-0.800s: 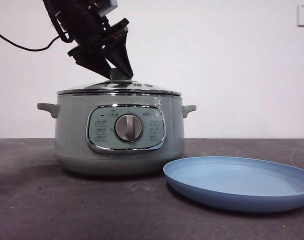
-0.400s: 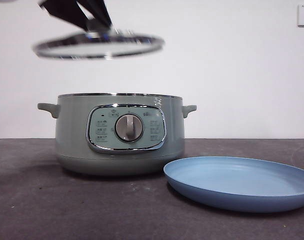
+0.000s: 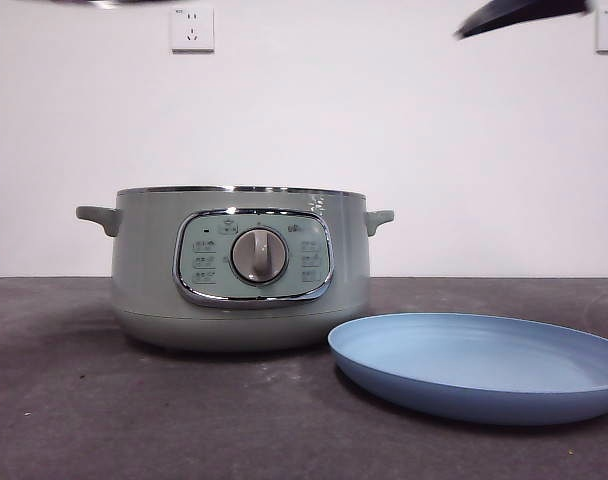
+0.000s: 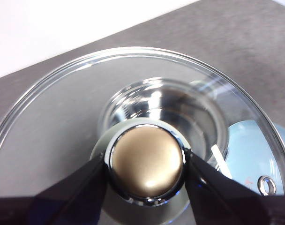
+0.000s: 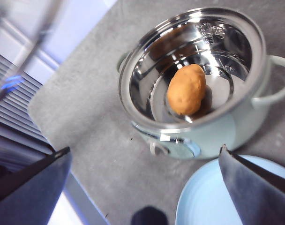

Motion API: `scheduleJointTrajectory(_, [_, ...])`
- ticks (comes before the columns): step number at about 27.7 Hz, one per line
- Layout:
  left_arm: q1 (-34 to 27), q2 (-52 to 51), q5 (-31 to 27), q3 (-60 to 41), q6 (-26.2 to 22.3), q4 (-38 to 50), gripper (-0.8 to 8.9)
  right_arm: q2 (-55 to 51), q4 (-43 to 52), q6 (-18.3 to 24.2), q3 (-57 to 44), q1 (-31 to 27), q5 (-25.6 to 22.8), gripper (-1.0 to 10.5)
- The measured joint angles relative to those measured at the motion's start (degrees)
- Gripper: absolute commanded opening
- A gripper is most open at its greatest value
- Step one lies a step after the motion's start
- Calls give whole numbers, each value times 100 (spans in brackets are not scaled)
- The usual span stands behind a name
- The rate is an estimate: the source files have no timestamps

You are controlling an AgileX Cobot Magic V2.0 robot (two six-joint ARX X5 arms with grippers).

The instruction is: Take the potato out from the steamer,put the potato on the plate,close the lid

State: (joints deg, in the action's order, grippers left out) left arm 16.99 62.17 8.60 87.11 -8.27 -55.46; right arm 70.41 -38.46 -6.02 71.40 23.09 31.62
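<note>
The steamer [image 3: 240, 268] stands open on the table, and the plate [image 3: 481, 365] lies at its right front. In the right wrist view the potato [image 5: 186, 89] lies inside the steamer's steel bowl [image 5: 227, 47], with the plate [image 5: 217, 197] beside it. My left gripper [image 4: 146, 172] is shut on the knob [image 4: 147, 157] of the glass lid [image 4: 63, 117] and holds it high, above the front view. My right gripper [image 5: 145, 149] is open and empty, high above the steamer's front; its arm shows as a black tip [image 3: 519, 12] in the front view.
The dark grey table [image 3: 84, 420] stands against a white wall with two sockets [image 3: 192, 28]. Only a thin dark edge [image 3: 94, 3], apparently the lid's rim, shows at the front view's top left. The lid shows as a blur [image 5: 20, 56] in the right wrist view.
The left gripper lifted the lid off the steamer and carried it up and left, almost out of the front view. A black arm tip has come in at the top right.
</note>
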Motion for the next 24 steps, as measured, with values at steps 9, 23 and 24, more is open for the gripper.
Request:
scheduleJointTrajectory(9, [-35,-1115,-409,-2,140,-1325,-9,2199,-98,7,1985,846,-831,658])
scheduleJointTrajectory(23, [-35,-1779,-433,0,339,-1906,-9,5023,94,153,3423,1679,-2872,657])
scheduleJointTrajectory(24, [-35,-1777,-433,0,339,-1908,-9,5086,109,151,3423,1676,-2883,656])
